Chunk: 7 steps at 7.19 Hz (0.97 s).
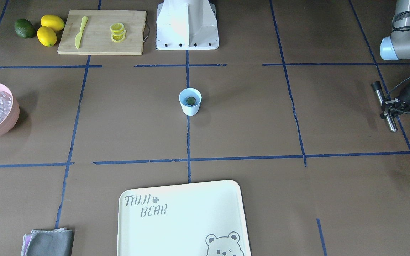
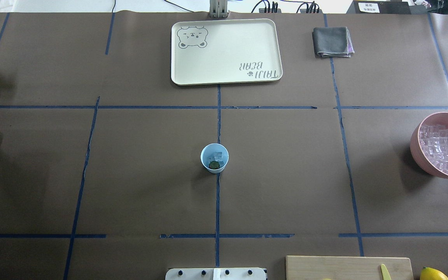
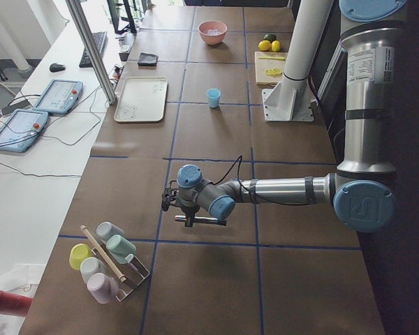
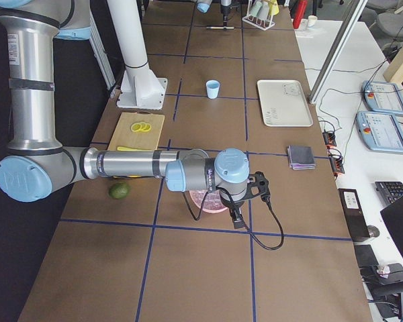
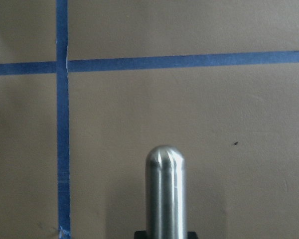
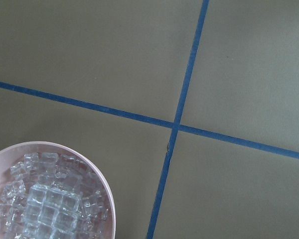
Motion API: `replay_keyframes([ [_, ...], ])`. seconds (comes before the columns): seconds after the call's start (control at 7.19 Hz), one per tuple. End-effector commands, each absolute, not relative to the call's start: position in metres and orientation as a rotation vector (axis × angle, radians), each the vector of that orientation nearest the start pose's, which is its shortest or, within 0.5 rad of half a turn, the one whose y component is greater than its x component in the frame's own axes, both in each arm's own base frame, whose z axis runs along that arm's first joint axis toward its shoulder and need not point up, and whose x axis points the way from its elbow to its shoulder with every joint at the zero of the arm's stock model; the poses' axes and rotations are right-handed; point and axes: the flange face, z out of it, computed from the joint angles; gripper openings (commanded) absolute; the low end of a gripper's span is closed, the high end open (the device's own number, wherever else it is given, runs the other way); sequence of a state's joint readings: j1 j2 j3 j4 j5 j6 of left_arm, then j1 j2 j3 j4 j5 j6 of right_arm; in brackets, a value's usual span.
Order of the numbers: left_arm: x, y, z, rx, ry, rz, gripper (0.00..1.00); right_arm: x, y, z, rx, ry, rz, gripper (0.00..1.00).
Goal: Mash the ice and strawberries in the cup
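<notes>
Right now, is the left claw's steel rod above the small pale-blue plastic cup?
No, the left claw holds the steel rod far aside from the cup.

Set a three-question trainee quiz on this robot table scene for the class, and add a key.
1. True or false: the small pale-blue plastic cup already holds clear ice cubes.
2. The left pincer grips: A, a yellow plastic knife; B, a shiny steel rod; C, a folded grey cloth.
3. Fill the gap: the big pink bowl sits on the robot's ___ side.
Key: 1 true; 2 B; 3 right.
</notes>
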State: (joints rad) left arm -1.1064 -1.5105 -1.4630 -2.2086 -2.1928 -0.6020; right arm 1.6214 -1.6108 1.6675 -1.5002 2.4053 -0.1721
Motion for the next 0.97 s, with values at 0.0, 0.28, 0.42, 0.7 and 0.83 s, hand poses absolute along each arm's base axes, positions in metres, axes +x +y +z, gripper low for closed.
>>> replay_keyframes([
  [0.0, 0.153, -0.468, 0.683, 0.089, 0.736, 0.019, 1.0, 0.084, -0.479, 0.616, 0.217, -0.815, -0.17, 0.99],
  [0.28, 0.154, -0.47, 0.669, 0.091, 0.772, 0.03, 1.0, 0.084, -0.478, 0.614, 0.221, -0.815, -0.172, 0.99],
  [0.42, 0.155, -0.469, 0.659, 0.092, 0.813, 0.074, 1.0, 0.084, -0.478, 0.614, 0.22, -0.815, -0.171, 0.99],
  [0.7, 0.111, -0.477, 0.643, 0.08, 0.851, 0.134, 1.0, 0.084, -0.477, 0.615, 0.217, -0.815, -0.168, 0.99],
  [0.83, 0.07, -0.483, 0.624, 0.078, 0.819, 0.168, 1.0, 0.084, -0.477, 0.618, 0.212, -0.816, -0.165, 1.0],
])
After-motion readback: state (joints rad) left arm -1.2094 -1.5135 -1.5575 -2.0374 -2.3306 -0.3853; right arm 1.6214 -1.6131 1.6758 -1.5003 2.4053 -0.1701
